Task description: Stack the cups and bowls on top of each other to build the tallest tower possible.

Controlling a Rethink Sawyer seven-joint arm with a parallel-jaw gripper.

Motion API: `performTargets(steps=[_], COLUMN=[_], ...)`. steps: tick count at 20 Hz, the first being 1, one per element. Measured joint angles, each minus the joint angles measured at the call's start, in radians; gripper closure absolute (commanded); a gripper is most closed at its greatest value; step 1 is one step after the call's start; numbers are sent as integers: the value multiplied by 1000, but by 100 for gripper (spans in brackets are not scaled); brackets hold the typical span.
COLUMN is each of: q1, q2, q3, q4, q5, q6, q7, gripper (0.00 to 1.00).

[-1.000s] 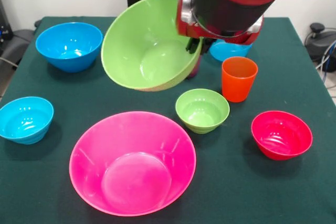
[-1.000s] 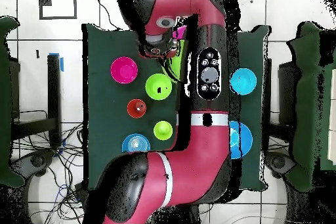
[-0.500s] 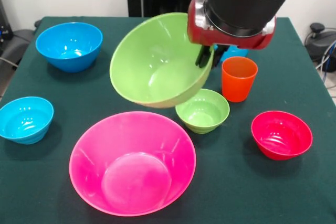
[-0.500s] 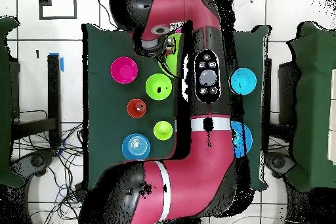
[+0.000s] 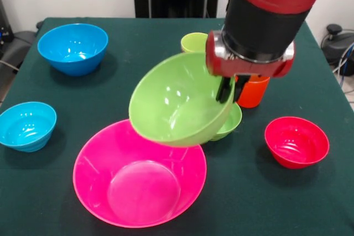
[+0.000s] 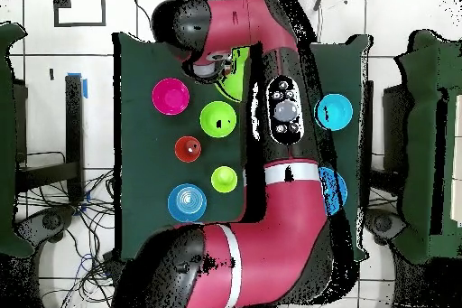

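My gripper (image 5: 228, 92) is shut on the right rim of the large green bowl (image 5: 178, 100). It holds the bowl tilted in the air, over the far right part of the huge pink bowl (image 5: 138, 175). The small green bowl (image 5: 231, 123) and the orange cup (image 5: 254, 93) stand partly hidden behind the held bowl and the arm. The lime green cup (image 5: 193, 41) stands further back. The small red bowl (image 5: 296, 142) is at the right. The large blue bowl (image 5: 72, 48) and a small light-blue bowl (image 5: 26, 125) are at the left. The purple cup is hidden.
In the overhead view the arm (image 6: 280, 142) covers the table's middle. The red bowl (image 6: 170, 96), small green bowl (image 6: 217, 118), orange cup (image 6: 188, 149), lime cup (image 6: 224, 178) and a light-blue bowl (image 6: 186, 201) lie in a line on its left.
The gripper has carried the large green bowl toward the camera and down. The bowl went from above the table's back middle to over the pink bowl's far edge. The lime cup now shows.
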State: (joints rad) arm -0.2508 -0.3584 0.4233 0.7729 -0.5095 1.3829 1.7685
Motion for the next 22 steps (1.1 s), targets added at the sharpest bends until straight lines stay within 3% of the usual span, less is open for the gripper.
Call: performTargets(steps=[7,22], q1=[-22,-32], q2=[9,9], q3=[0,0], q4=[61,65], q5=[0,-1], q6=[-154,-159], q7=[0,0], gripper=[100,100])
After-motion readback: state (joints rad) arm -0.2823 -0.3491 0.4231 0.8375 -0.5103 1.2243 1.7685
